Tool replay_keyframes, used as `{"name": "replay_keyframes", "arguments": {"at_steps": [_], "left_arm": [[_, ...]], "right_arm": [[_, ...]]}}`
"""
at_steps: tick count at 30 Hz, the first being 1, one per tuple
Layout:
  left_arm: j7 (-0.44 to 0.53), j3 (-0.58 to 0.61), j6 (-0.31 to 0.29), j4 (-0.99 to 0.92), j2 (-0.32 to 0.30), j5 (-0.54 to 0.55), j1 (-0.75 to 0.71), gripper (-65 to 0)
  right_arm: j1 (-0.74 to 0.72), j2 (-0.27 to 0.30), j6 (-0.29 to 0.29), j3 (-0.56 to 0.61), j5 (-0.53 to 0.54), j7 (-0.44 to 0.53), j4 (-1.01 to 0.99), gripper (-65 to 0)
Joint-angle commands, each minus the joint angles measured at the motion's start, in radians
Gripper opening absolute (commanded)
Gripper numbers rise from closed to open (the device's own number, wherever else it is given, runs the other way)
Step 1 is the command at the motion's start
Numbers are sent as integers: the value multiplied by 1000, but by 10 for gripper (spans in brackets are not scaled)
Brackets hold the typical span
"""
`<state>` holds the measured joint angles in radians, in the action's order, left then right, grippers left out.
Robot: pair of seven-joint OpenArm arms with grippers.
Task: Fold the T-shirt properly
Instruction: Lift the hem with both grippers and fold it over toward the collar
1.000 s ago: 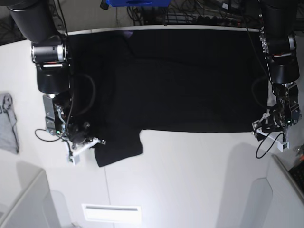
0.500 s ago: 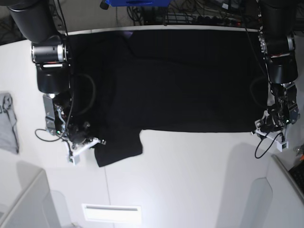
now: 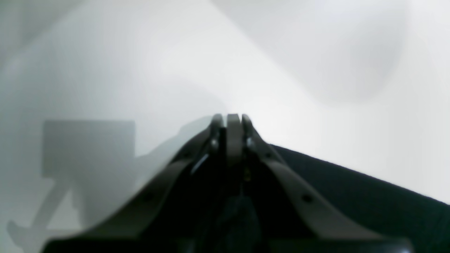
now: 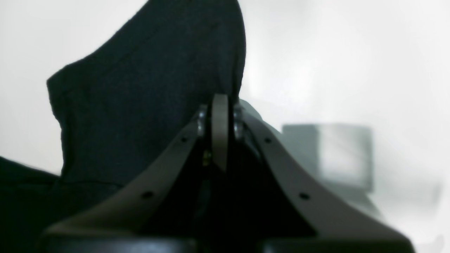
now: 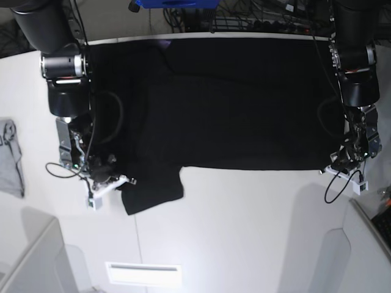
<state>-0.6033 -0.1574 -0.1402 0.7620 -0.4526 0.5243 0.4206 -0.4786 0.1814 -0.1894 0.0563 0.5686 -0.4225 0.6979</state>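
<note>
The T-shirt (image 5: pixel 226 104) is spread black across the upper middle of the base frame, one sleeve hanging toward the lower left. The left gripper (image 5: pixel 333 168) is set at the hem's lower right corner, jaws pressed together (whether cloth is pinched cannot be told). The right gripper (image 5: pixel 121 181) is seen at the sleeve's edge, lower left, likewise closed; cloth between its jaws cannot be confirmed. A grey garment (image 5: pixel 10 159) lies at the far left edge on the white table (image 5: pixel 244 232).

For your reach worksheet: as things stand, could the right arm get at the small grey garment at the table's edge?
Probably yes: the grey garment lies on open table, nothing between, but the right pincer is shut by the black T-shirt sleeve.
</note>
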Motion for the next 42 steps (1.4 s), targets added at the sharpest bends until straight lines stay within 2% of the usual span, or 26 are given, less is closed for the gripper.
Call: {"name": "replay_keyframes", "arguments": {"at_steps": [1,5,9,13,16,19,21,33,35,38,42], "left_arm": [[-27,0,-5,9,-15,-2,13,-650],[-28,-1,-6,67,-15,1,7,-650],[-28,-11,-6,156,-16,1,-48,-650],[-30,-12,-6,184,-16,15,-72,-650],[-31,-12,-6,224,-38,102,-104,-650],[-76,-12,-6,256,-68,204,-119,-650],[-88,-12,-6,281,-76,234,-127,-650],[-99,-12,-6,382,-90,244,-179,-650],[-149,-23,-6,383,-91,244,-177,-650],[-197,-107,-6,429,-87,244,-196,-650],[-231,-153,-57,491,-87,244,-234,-650]], "right_arm": [[-7,7,18,0,-25,-43,-1,-650],[4,7,15,0,-23,-20,6,-650],[42,7,20,-2,-22,-16,111,-650],[85,3,21,-71,-26,-31,223,-650],[91,5,21,-111,-26,-63,251,-650],[91,14,21,-118,-26,-80,253,-650],[94,23,18,-118,-23,-80,253,-650],[136,25,14,-115,-23,-80,420,-650],[143,25,14,-120,-23,-100,438,-650],[157,27,14,-120,-23,-109,480,-650],[200,27,18,-120,-22,-109,546,-650]]}}
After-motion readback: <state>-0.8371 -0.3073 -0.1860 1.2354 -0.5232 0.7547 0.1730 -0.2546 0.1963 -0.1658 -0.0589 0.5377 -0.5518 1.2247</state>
